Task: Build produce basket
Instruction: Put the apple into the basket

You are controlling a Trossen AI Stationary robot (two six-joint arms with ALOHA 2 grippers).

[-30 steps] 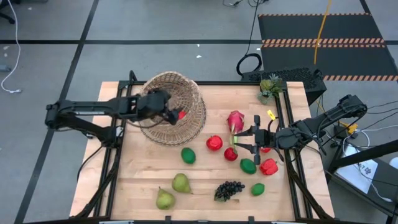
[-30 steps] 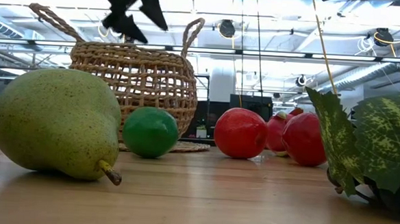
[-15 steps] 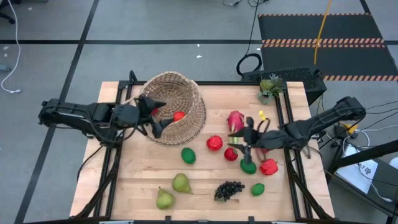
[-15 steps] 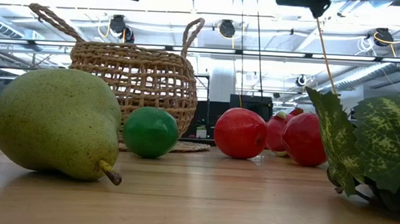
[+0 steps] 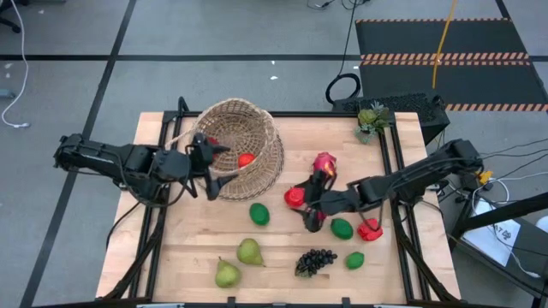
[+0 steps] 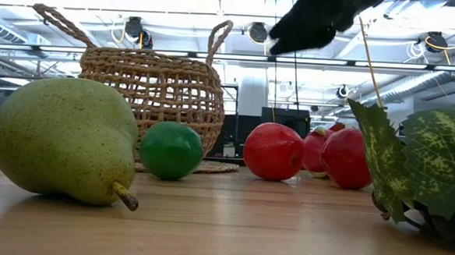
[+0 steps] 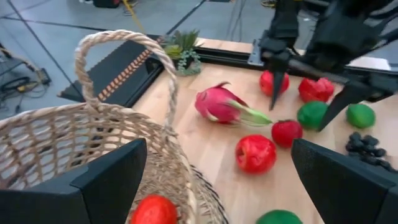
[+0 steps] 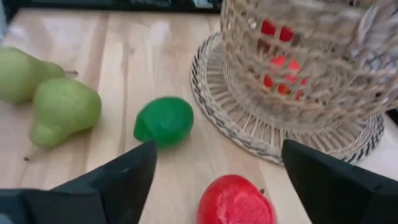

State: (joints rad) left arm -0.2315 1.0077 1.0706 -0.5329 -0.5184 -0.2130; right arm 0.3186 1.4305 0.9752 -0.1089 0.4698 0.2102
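Work looks barely begun: two red fruits lie in the basket (image 5: 257,135) at the desk's (image 5: 197,239) far left, while pears (image 5: 248,251), limes (image 5: 259,213), grapes (image 5: 315,260), a dragon fruit (image 5: 324,164) and other red pieces remain outside. Right pincer (image 5: 310,208), spread wide and empty, hovers by a red apple (image 5: 294,196). Left pincer (image 5: 208,164), also wide and empty, sits at the basket's rim.

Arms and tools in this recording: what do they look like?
Both arms are slim, jointed and matte black. The left tool and right tool each end in two flat, dark, wedge-shaped fingers. No markings are readable.
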